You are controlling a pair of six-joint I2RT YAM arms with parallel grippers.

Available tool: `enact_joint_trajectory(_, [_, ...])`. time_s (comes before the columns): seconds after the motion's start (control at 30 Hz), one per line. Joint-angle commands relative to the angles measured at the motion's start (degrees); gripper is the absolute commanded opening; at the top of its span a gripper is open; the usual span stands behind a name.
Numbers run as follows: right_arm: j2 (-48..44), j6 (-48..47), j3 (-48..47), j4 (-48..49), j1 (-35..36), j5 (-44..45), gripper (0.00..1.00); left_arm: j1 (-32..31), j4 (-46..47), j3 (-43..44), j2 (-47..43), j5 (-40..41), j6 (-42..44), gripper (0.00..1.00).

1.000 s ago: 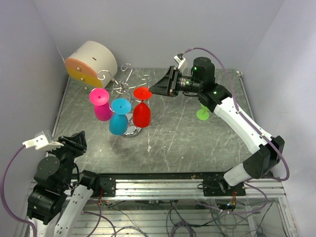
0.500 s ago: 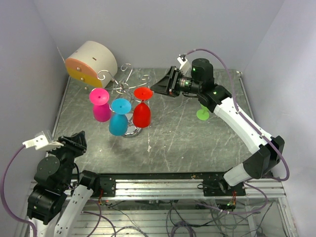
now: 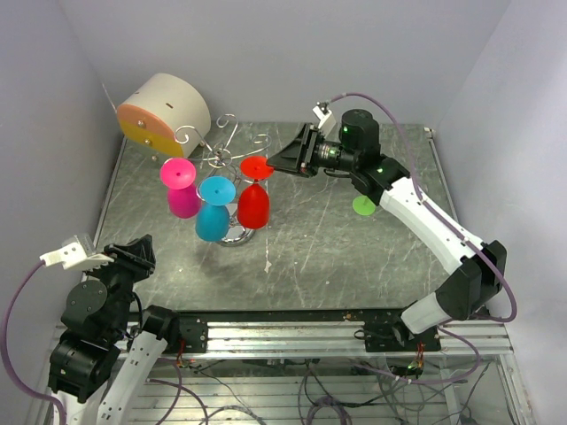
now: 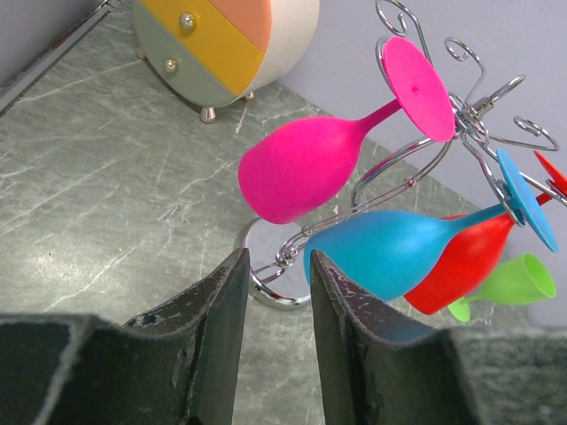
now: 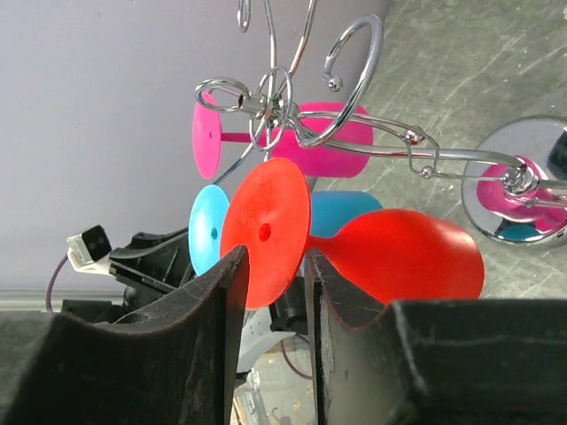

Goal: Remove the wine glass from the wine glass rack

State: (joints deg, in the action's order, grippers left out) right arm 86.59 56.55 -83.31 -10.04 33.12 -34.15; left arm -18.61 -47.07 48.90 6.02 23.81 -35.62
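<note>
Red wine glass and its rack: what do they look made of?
The red wine glass looks like opaque plastic with a satin finish: solid even colour, nothing shows through, only soft highlights. The wine glass rack looks like polished or chromed metal wire: bright silver curls, and its round base mirrors pink and blue patches.

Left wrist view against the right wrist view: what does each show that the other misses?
Only the left wrist view shows the round drawer box and the green glass. Only the right wrist view shows the left arm. Both show the wine glass rack holding the pink glass, blue glass and red glass.
</note>
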Motion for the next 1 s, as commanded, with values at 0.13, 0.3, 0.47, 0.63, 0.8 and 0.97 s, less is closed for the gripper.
enact_joint_trajectory(0.13, [0.8,-0.1,-0.2,2.3,0.4,-1.5,0.3,-0.5,0.1,0.1,-0.7,1.4,-0.6,0.44])
enact_joint_trajectory(0.3, [0.9,1.1,0.8,4.8,0.5,-2.2,0.27,-0.5,0.1,0.1,-0.6,1.5,-0.6,0.44])
enact_joint_trajectory(0.47, [1.5,2.3,0.9,6.7,0.4,-3.6,0.24,-0.5,0.1,0.1,-0.6,1.5,-0.7,0.44])
enact_joint_trajectory(0.63, [2.3,2.7,0.4,6.9,0.5,-3.9,0.24,-0.5,0.1,0.1,-0.7,1.5,-0.6,0.44])
enact_joint_trajectory(0.8, [3.2,2.3,-0.1,6.2,0.5,-3.7,0.24,-0.5,0.1,0.1,-0.7,1.6,-0.7,0.44])
enact_joint_trajectory(0.97, [3.3,2.5,0.3,7.1,0.5,-4.1,0.19,-0.5,0.0,0.1,-0.8,1.7,-0.7,0.44])
